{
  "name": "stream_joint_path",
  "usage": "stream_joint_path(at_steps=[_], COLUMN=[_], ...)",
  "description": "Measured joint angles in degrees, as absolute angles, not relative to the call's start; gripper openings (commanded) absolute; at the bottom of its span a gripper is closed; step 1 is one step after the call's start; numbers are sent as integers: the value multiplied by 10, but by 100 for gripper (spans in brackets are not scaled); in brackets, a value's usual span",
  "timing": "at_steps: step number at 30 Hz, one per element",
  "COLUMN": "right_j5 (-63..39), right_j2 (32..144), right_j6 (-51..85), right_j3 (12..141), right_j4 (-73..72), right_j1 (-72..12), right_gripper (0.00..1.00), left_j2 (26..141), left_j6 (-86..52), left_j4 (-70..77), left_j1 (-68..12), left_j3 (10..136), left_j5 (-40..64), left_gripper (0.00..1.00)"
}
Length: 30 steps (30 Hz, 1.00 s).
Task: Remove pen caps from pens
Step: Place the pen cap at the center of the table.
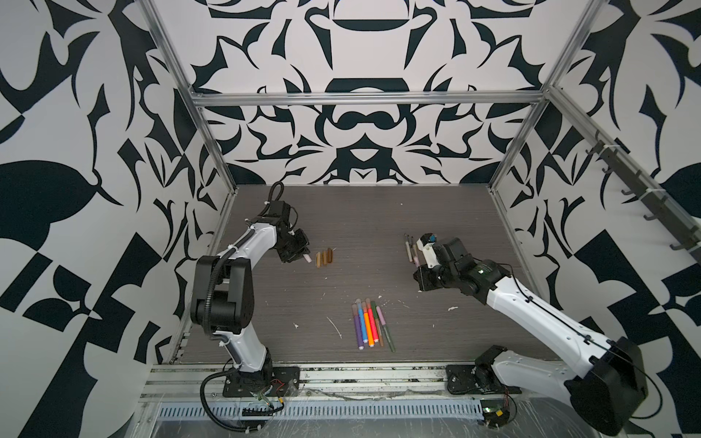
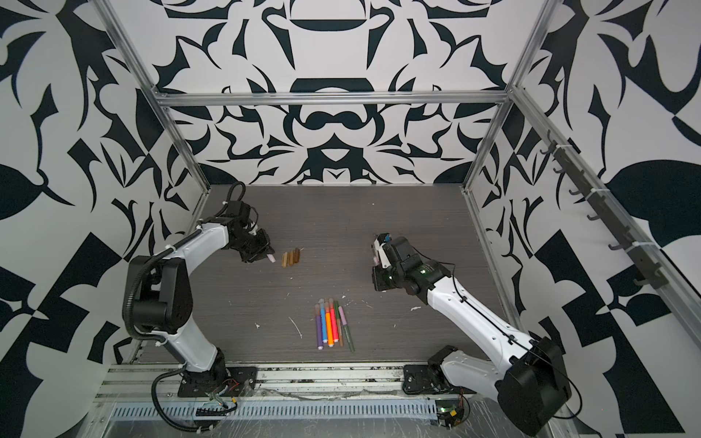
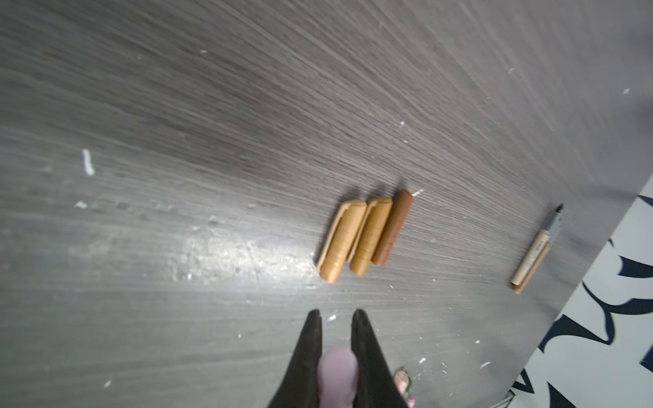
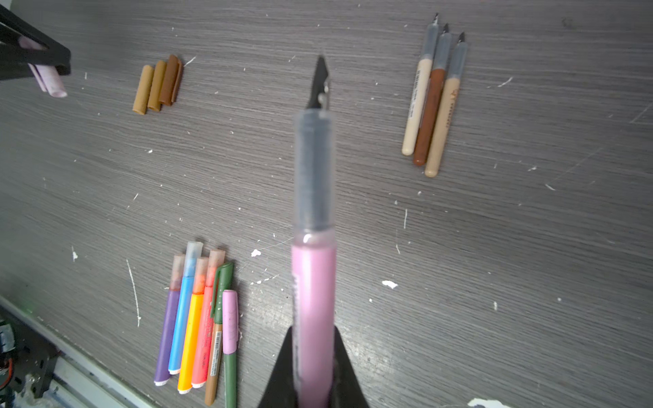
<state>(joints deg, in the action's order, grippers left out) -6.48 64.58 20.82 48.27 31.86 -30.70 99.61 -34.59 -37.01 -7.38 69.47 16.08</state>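
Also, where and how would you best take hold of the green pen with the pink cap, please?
Take the green pen on its bare barrel near the tail, from above, jaws across it. It lies flat, one long side free, and its tail reaches past the brown pen beside it, likely leaving room for both jaws and its pink cap clear.

light: soft, even brightness is filling both top views; shadows are lying faint
glare: a pale sheen is spreading over the table (image 3: 226, 254) in the left wrist view
blur: the pink pen (image 4: 314, 300) is looking soft
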Motion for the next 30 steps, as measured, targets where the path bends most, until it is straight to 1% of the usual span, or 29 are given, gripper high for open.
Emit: stream_joint_path(at_steps=[11, 15, 22, 27, 30], right_j5=[-57, -64, -73, -72, -72], right_j2=[645, 640, 619, 600, 597], right_j6=[193, 184, 178, 179, 179], right_j3=[490, 490, 490, 490, 490], right_j4=[320, 321, 327, 331, 332], right_j1=[-303, -302, -301, -301, -300], right_gripper=[0, 0, 0, 0, 0], left_j2=[1000, 1018, 1101, 1136, 1148], left_j6=[-319, -306, -246, -206, -188], left_j4=[-362, -356, -390, -427, -441], left_j1=[-72, -72, -71, -71, -71], left_j3=[695, 697, 774, 837, 854], left_j5=[181, 182, 162, 140, 135], left_gripper=[0, 0, 0, 0, 0])
